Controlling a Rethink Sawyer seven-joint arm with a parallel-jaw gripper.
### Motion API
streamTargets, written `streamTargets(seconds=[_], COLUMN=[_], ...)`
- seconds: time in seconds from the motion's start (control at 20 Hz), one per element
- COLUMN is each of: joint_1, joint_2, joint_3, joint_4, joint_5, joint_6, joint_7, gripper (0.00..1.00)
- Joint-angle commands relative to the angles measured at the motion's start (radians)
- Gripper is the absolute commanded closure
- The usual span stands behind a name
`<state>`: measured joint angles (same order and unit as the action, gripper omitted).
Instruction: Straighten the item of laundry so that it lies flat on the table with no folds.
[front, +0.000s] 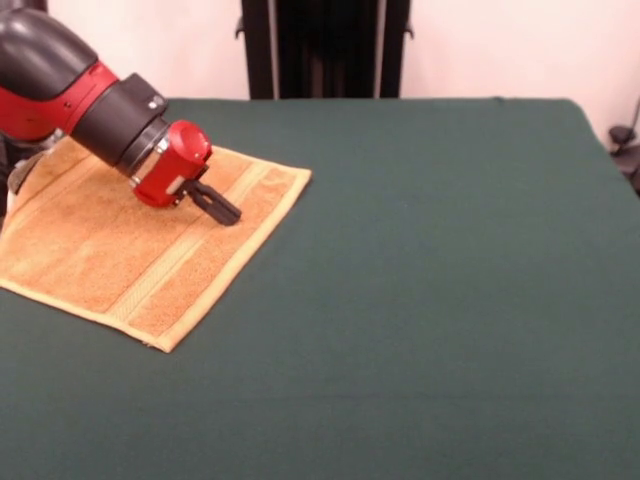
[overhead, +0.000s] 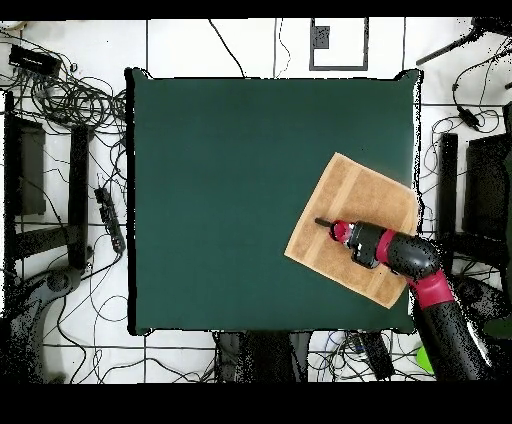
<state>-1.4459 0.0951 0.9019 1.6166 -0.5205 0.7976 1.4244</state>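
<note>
A small orange-tan terry towel (front: 140, 250) with woven stripe bands lies spread flat at the 4 o'clock corner of the dark green cloth-topped bench (overhead: 230, 180) in the overhead view. The red-and-black arm's gripper (front: 222, 208) hangs over the towel; its tips are pressed together.

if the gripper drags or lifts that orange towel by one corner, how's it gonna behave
The towel looks like thin, soft terry, so it would probably droop and fold rather than hold its shape. It lies nearly flat on the table, whose cloth-like top may grip it, so a push would likely bunch it instead of sliding it. It seems light enough for the gripper.
</note>
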Motion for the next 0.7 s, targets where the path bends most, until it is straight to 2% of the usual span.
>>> streamTargets(seconds=[0.05, 0.35, 0.7], joint_1=[0.173, 0.232, 0.298], joint_2=[0.166, 0.137, 0.113], joint_3=[-0.101, -0.127, -0.159], joint_4=[-0.109, -0.096, -0.09], joint_5=[-0.171, -0.205, -0.215], joint_6=[-0.284, -0.387, -0.475], joint_7=[-0.073, 0.033, 0.094], gripper=[1.0, 1.0, 1.0])
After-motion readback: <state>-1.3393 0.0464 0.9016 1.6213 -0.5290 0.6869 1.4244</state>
